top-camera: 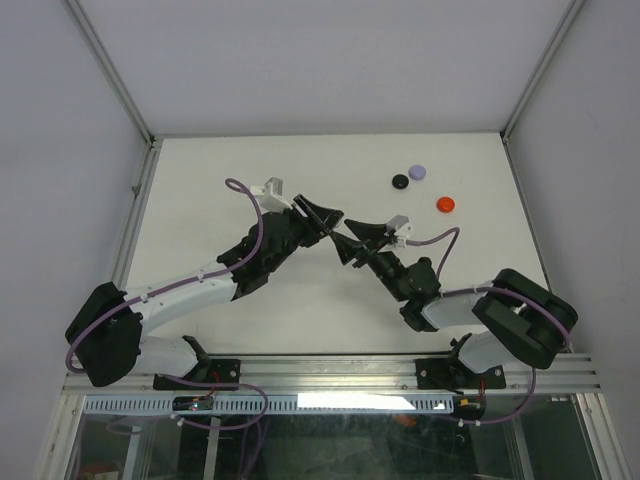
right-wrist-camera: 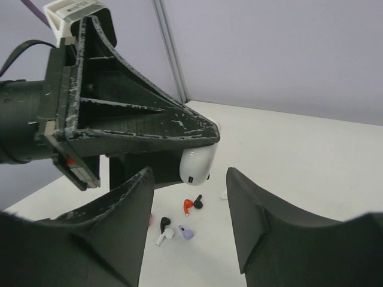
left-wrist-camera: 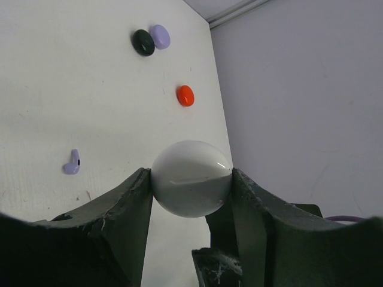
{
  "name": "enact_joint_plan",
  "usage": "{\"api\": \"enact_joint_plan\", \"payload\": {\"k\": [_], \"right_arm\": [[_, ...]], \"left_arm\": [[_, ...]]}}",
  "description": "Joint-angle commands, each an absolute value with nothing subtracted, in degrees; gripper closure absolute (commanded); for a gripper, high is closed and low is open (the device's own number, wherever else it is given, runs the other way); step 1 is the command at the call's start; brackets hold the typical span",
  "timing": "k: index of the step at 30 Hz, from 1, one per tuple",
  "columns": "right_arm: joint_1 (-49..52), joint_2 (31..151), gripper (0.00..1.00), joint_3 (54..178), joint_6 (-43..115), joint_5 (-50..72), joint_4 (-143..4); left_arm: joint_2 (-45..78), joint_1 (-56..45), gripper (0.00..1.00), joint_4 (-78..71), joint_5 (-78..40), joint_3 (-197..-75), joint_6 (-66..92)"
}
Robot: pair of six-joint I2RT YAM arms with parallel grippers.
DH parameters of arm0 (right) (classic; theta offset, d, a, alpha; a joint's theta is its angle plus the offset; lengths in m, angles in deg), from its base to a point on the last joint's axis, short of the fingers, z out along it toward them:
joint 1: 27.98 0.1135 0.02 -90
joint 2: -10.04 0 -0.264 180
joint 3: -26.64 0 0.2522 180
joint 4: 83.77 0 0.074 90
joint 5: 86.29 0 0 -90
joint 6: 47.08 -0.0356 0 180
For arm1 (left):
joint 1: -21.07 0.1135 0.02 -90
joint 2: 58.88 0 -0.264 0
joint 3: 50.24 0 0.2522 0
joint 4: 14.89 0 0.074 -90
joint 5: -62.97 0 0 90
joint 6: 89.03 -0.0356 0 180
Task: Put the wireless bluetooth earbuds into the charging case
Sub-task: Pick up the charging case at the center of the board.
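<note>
My left gripper (left-wrist-camera: 191,186) is shut on a glossy white, rounded charging case (left-wrist-camera: 191,178) and holds it above the table. The case also shows in the right wrist view (right-wrist-camera: 196,164), hanging from the left finger (right-wrist-camera: 137,119). My right gripper (right-wrist-camera: 188,178) is open and empty, facing the case from close by. On the table below lie several earbuds: a red one (right-wrist-camera: 189,206) touching a black one (right-wrist-camera: 198,202), and another black one (right-wrist-camera: 164,224), a white one (right-wrist-camera: 163,237) and a pale purple one (right-wrist-camera: 186,233). A purple bud (left-wrist-camera: 72,162) also shows in the left wrist view. In the top view both grippers (top-camera: 322,215) (top-camera: 355,240) meet mid-table.
Three round discs lie at the far right of the table: black (top-camera: 401,181), pale purple (top-camera: 418,172) and red (top-camera: 446,204). They also show in the left wrist view as black (left-wrist-camera: 143,42), purple (left-wrist-camera: 160,36) and red (left-wrist-camera: 185,95). Grey walls enclose the white table (top-camera: 200,190).
</note>
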State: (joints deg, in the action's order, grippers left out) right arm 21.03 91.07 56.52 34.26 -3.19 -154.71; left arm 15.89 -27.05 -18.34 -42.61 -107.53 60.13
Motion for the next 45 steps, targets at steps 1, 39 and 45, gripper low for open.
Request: {"api": "enact_joint_plan", "payload": {"k": [1, 39, 45], "right_arm": [[21.4, 94.0, 0.46, 59.7, 34.4, -7.1, -163.5], [10.8, 82.8, 0.95, 59.2, 13.0, 15.7, -154.3], [10.4, 80.5, 0.95, 62.1, 10.1, 23.3, -149.9]], "left_arm": [[14.9, -28.2, 0.64, -22.6, -45.1, -107.4, 59.6], [-3.8, -15.0, 0.09, -36.2, -8.3, -96.3, 34.8], [-0.5, -14.7, 0.16, -48.7, 0.4, -94.7, 36.2]]}}
